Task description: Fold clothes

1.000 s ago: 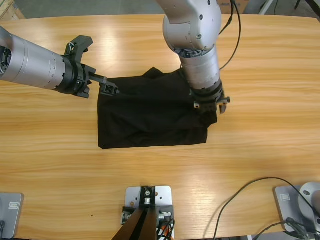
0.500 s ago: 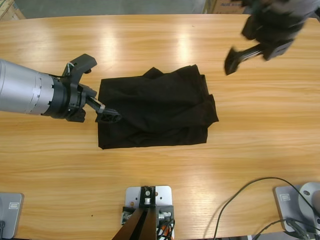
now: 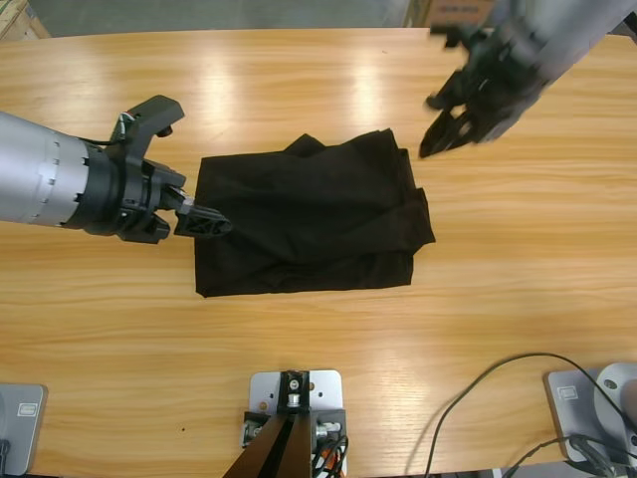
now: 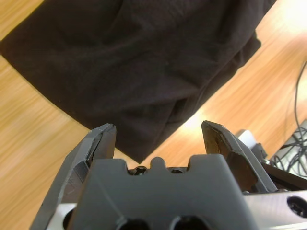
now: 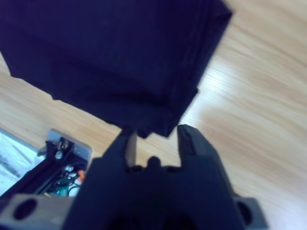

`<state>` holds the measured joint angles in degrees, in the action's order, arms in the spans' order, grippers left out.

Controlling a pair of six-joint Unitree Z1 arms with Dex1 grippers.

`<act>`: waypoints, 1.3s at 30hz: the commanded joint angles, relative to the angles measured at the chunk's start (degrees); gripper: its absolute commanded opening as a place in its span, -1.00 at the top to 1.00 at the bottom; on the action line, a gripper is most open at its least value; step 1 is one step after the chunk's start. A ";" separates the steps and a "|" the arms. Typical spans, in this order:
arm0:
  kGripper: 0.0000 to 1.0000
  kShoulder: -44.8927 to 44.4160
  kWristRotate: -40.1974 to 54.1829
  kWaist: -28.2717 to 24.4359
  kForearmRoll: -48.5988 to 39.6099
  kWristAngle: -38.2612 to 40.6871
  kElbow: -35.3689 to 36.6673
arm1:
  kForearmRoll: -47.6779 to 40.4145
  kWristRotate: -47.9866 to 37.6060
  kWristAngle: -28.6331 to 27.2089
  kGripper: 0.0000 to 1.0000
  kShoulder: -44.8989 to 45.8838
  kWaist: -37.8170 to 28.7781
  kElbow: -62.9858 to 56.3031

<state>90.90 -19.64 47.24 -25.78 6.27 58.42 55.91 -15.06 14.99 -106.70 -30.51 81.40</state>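
Note:
The clothes (image 3: pixel 309 214) are one black shirt lying folded into a rough rectangle at the table's middle, with creases and layered edges on its right side. My left gripper (image 3: pixel 206 221) sits at the shirt's left edge, jaws open. In the left wrist view the left gripper (image 4: pixel 158 136) holds nothing, and a corner of the shirt (image 4: pixel 144 62) lies just ahead of it. My right gripper (image 3: pixel 440 127) hangs in the air off the shirt's upper right corner, open and holding nothing. In the right wrist view the right gripper (image 5: pixel 156 136) looks down on the folded shirt (image 5: pixel 105 52).
Bare wooden table (image 3: pixel 299 339) surrounds the shirt on all sides. A black cable (image 3: pixel 478 388) loops over the table's front right corner.
The right arm has let go of the shirt's right edge and risen away to the upper right. The left gripper slid from the shirt's top left corner down along its left edge.

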 commanded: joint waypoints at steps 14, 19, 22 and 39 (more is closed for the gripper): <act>-0.42 0.56 -4.61 0.31 -1.12 -0.82 3.44 | -29.87 -4.95 2.25 1.00 -4.11 -4.24 -24.88; -0.42 0.60 -4.61 0.32 -1.10 -0.82 3.51 | -25.72 -5.32 4.91 1.00 -1.35 -4.60 -26.43; -0.42 0.70 -4.61 0.32 -1.05 -0.82 3.19 | -22.60 -6.06 5.77 1.00 2.13 -5.67 -28.73; -0.50 0.17 -1.19 0.50 -10.50 -3.98 3.37 | -13.98 -0.61 3.77 1.00 19.81 -6.93 -22.04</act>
<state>90.25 -23.75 47.26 -29.46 6.02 61.94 35.62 -22.39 19.32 -97.90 -36.86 50.97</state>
